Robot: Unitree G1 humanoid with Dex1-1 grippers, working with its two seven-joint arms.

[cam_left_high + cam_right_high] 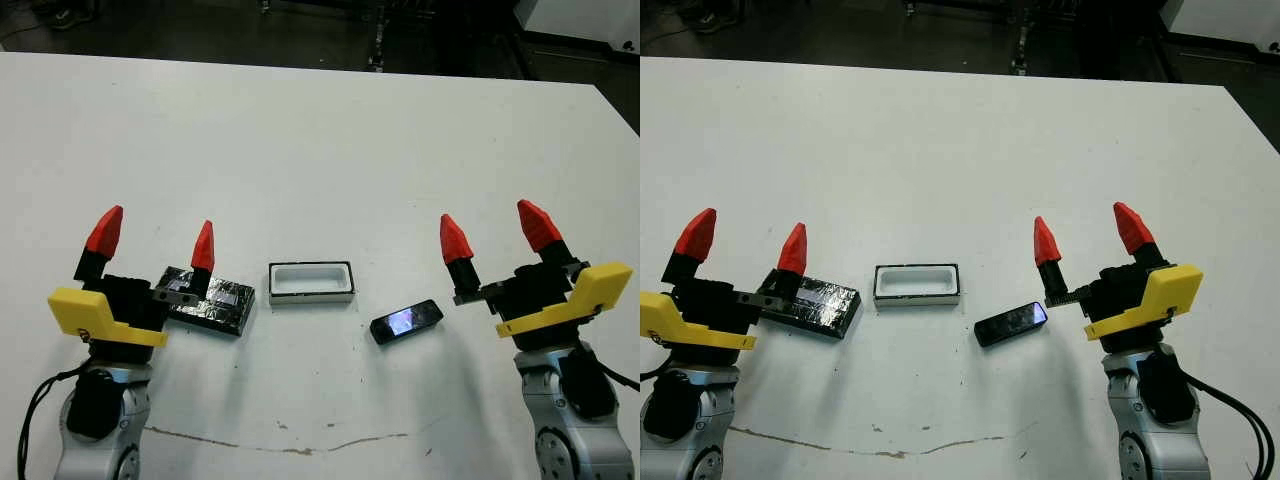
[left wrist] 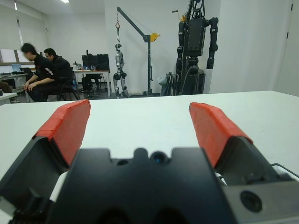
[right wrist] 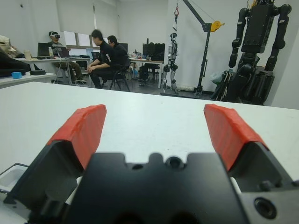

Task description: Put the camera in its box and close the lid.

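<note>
The white-walled box (image 1: 311, 282) stands open near the table's front middle, with nothing inside it. To its right lies the camera (image 1: 406, 321), a slim black device with a bluish glossy face, lying at a slant. The lid (image 1: 215, 301), a flat black shiny slab, lies left of the box, partly behind my left gripper's inner finger. My left gripper (image 1: 155, 238) is open above the table beside the lid, holding nothing. My right gripper (image 1: 497, 232) is open too, just right of the camera and apart from it. Of the three objects, the right wrist view shows only part of the box.
A thin brown crack or stain (image 1: 270, 444) runs along the white table (image 1: 320, 150) near its front edge. Beyond the table stand idle humanoid robots (image 2: 195, 46), a small crane and desks with seated people (image 3: 105, 56).
</note>
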